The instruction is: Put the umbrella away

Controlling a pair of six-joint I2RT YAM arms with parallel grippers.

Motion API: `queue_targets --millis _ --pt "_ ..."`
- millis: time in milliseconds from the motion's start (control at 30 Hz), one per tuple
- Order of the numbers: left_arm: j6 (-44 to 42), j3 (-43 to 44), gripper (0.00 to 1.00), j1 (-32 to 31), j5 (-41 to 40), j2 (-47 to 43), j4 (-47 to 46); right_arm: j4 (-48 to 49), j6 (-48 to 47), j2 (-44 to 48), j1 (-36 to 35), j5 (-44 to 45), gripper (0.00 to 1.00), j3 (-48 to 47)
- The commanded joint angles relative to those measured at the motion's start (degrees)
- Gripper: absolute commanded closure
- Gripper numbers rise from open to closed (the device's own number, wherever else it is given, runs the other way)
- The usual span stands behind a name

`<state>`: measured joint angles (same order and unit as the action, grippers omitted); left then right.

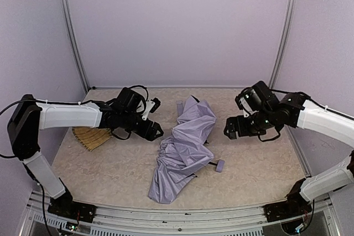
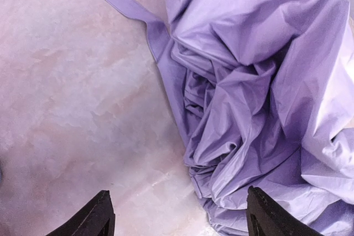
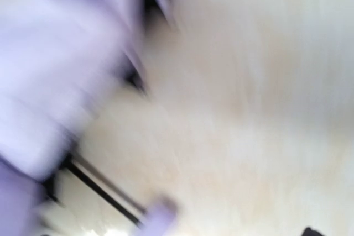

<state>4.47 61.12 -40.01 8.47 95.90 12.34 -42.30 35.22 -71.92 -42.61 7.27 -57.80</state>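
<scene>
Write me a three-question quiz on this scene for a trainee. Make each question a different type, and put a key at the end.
1. True or false: the left gripper is shut on the umbrella.
2. Multiple choice: in the top view, on which side of the fabric does the handle stick out? A) the robot's left. B) the robot's right. C) the far side, toward the back wall.
3. Fill in: the ____ wrist view is too blurred to show whether its gripper is open or shut.

Key: 1 false, it is open and holds nothing; 2 B; 3 right.
</scene>
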Motion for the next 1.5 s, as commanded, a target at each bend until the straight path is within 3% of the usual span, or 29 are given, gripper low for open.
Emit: queue_targets --millis 0,133,300,600,667,733,967,1233,1467 --pt "0.59 0.52 0.20 0.95 -4.44 -6.77 -0.24 -1.54 -18.69 -2.06 -1.58 0.31 0.01 -13.70" --pt "2.16 -0.61 0.18 1.95 -6.00 -11.35 0.29 -1.95 -34.12 -14.02 -8.33 -7.15 0.00 -22.92" --pt "3.89 -3.33 0.16 3.32 -6.46 -16.82 -0.12 -5.35 -45.12 -31.46 -13.63 -11.52 0.00 -30.28" --pt "2.39 -4.84 0.15 3.99 -4.58 -19.00 -1.82 -0.58 -48.15 -51.62 -14.79 -5.27 0.00 -36.51" --pt "2.39 -4.62 0.15 4.01 -3.99 -18.60 -1.72 -1.69 -47.79 -55.68 -14.72 -3.81 0.04 -39.56" --pt "2.38 -4.77 0.15 3.95 -3.72 -18.55 -1.91 -2.59 -47.39 -58.33 -14.61 -3.75 0.14 -41.13" --pt "1.43 -5.29 0.15 4.05 -4.51 -19.09 -2.21 -2.68 -46.39 -56.50 -14.41 -4.95 0.57 -38.86" --pt "2.34 -4.87 0.16 4.48 -8.36 -22.05 -3.33 5.77 -43.93 -45.31 -11.37 -11.66 0.73 -38.59" --pt "3.18 -6.28 0.15 4.69 -15.57 -29.72 -6.38 28.28 -42.13 -30.58 -6.11 -15.62 0.93 -28.33"
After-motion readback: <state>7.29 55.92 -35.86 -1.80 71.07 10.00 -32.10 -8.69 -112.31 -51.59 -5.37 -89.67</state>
